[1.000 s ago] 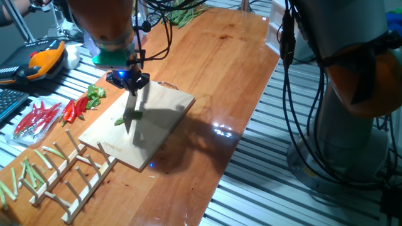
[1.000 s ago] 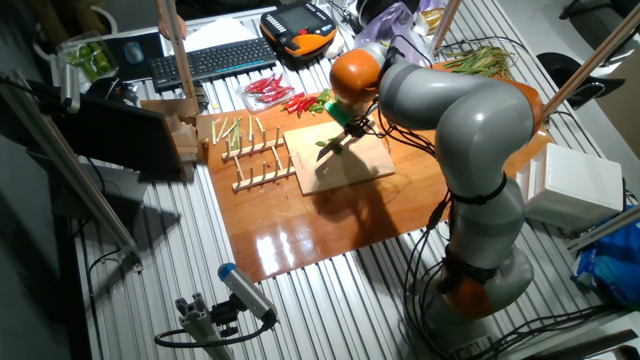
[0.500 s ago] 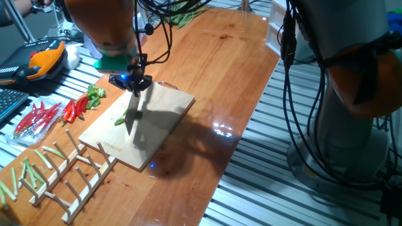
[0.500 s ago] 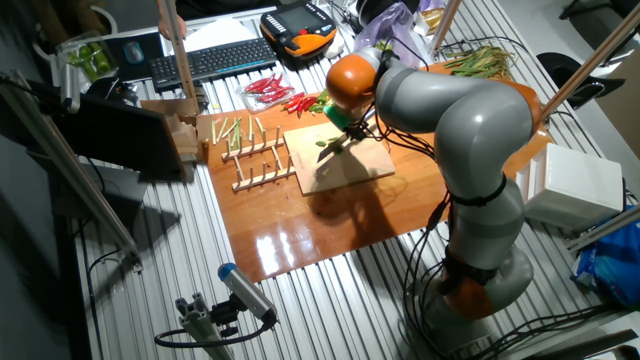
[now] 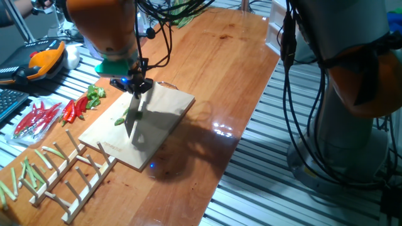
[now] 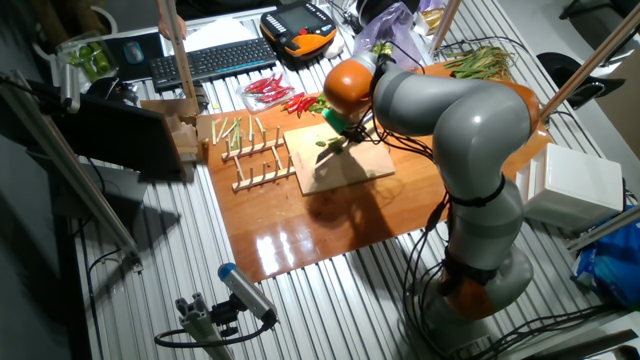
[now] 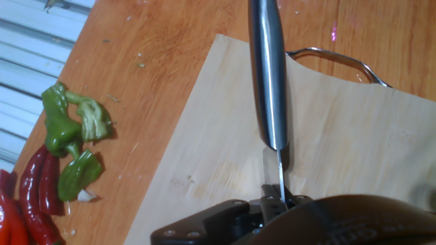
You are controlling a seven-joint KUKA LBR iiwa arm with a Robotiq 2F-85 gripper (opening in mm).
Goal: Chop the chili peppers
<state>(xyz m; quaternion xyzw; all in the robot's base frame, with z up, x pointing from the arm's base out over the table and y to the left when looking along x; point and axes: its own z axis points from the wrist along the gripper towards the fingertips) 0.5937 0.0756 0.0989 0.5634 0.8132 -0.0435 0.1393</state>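
A small bright-green chili [image 5: 119, 121] lies on the left part of the wooden cutting board [image 5: 164, 108]. It also shows in the other fixed view [image 6: 324, 144] on the board [image 6: 362, 165]. My gripper [image 5: 137, 86] is shut on a knife [image 5: 131, 118] that points down, its tip on the board right beside the chili. The gripper also shows in the other fixed view [image 6: 345, 128]. In the hand view the gripper [image 7: 272, 203] holds the knife [image 7: 267, 75] over the bare board [image 7: 340, 136]. The chili is hidden there.
Green pepper pieces [image 5: 95, 95] [image 7: 68, 129] and red chilies [image 5: 38, 118] [image 7: 34, 194] lie left of the board. A wooden rack [image 5: 69, 176] with pale stalks [image 5: 25, 169] stands in front. A metal wire loop [image 7: 334, 58] pokes out behind the board. The table edge runs on the right.
The wrist has shifted slightly toward the board while the knife tip stays on the board by the chili. The chili has not moved.
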